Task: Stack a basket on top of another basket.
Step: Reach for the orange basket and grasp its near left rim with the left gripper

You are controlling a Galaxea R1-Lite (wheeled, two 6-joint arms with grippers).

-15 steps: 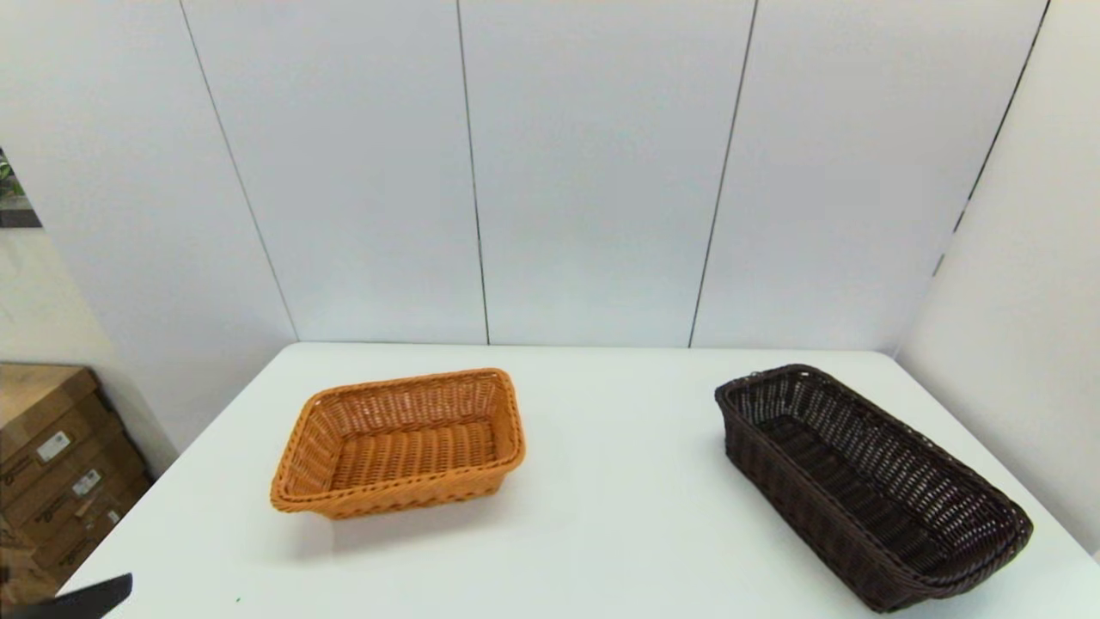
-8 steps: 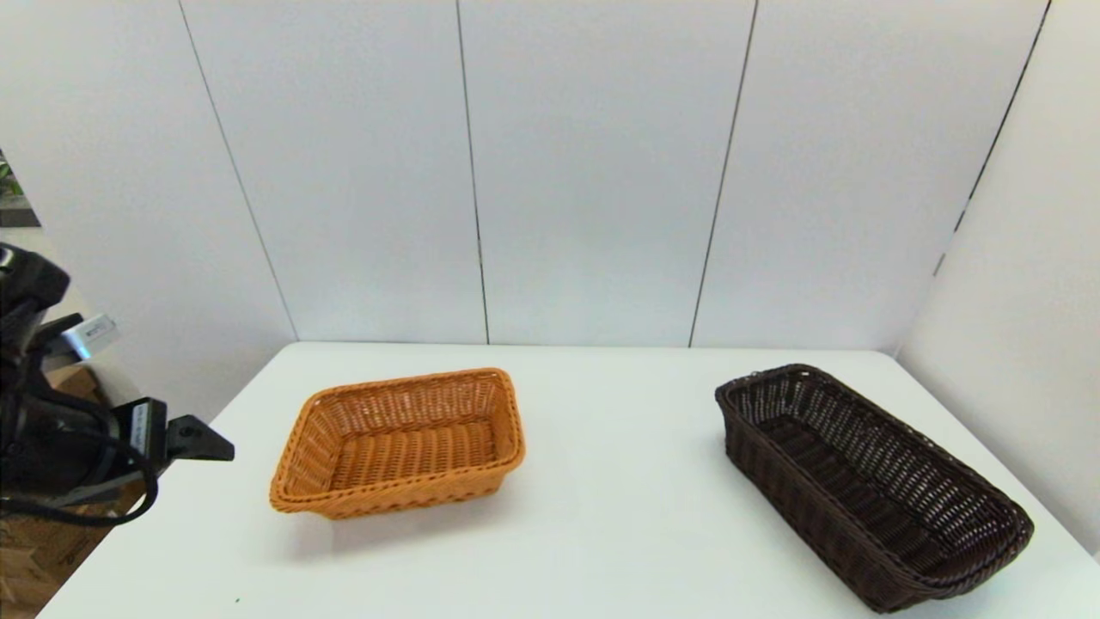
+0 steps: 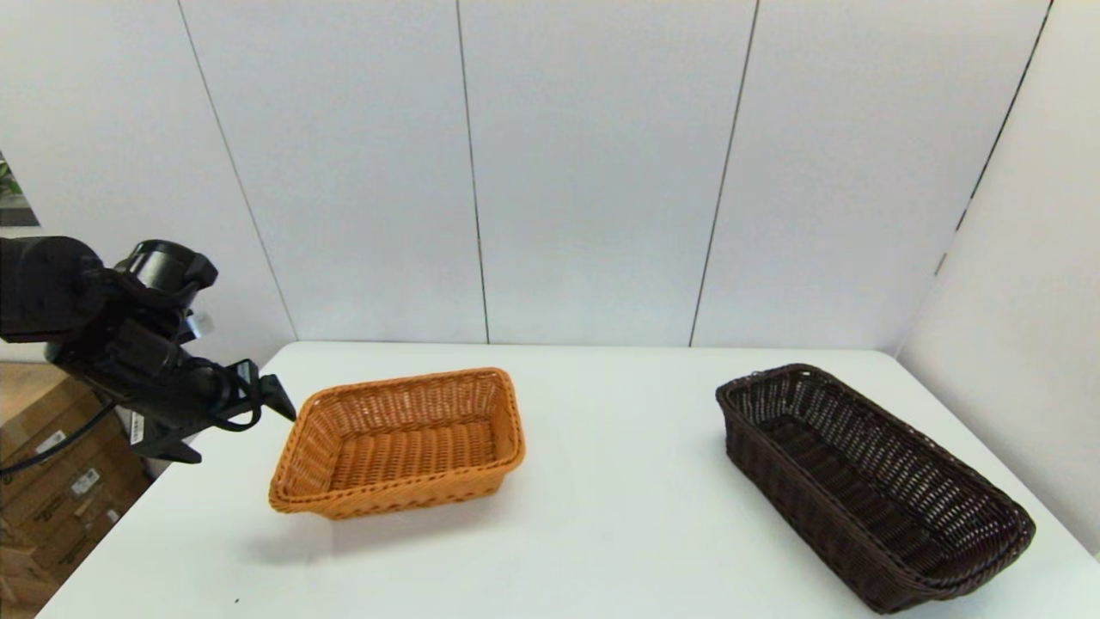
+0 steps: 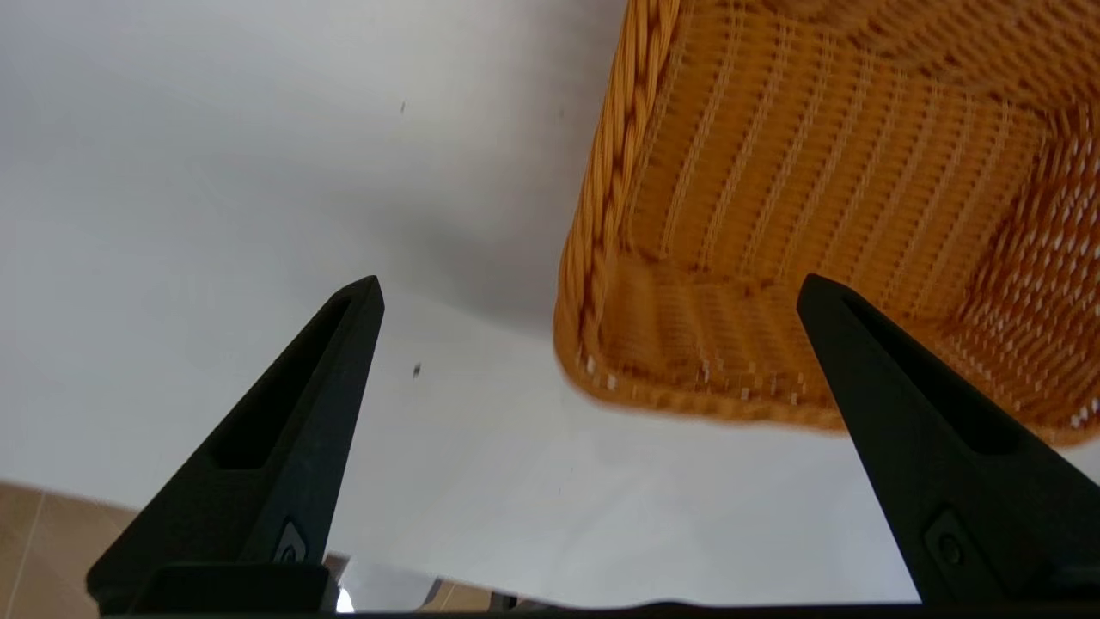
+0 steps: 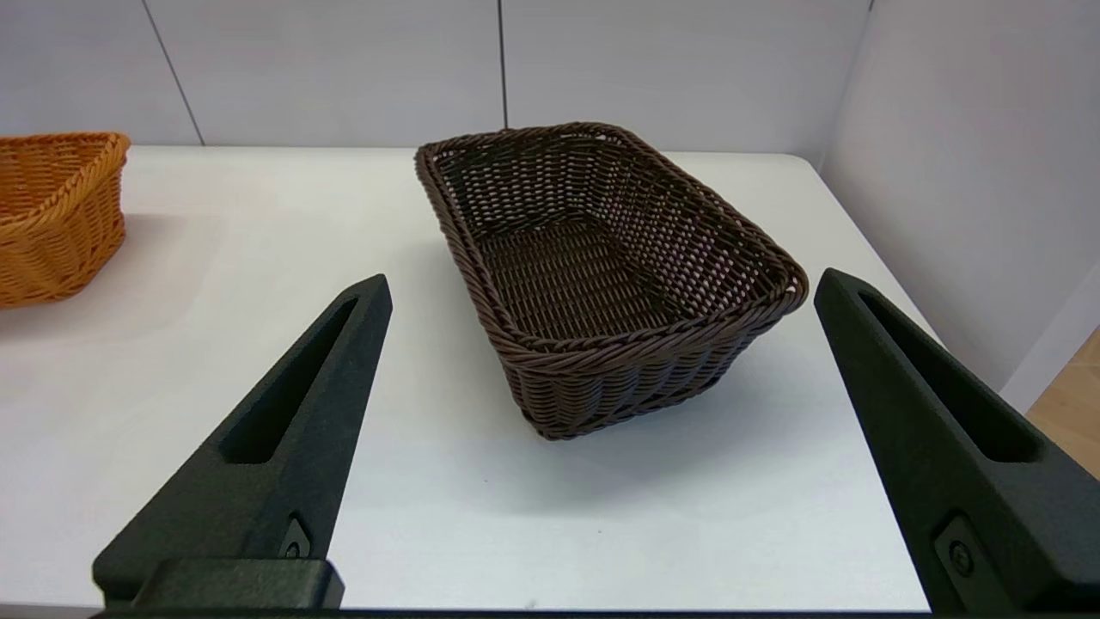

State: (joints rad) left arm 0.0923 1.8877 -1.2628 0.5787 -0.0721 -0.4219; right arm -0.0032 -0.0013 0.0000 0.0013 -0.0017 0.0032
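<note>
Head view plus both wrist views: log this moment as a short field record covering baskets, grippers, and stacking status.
orange basket: upright on the white table, left half, empty
dark brown basket: upright on the table, right half, empty, apart from the orange one
left gripper: open, in the air by the orange basket's left end, rim corner between its fingers in the left wrist view, no contact visible
right gripper: open, raised at the table's near edge, facing the dark brown basket, out of the head view
stacking: not yet done
</note>
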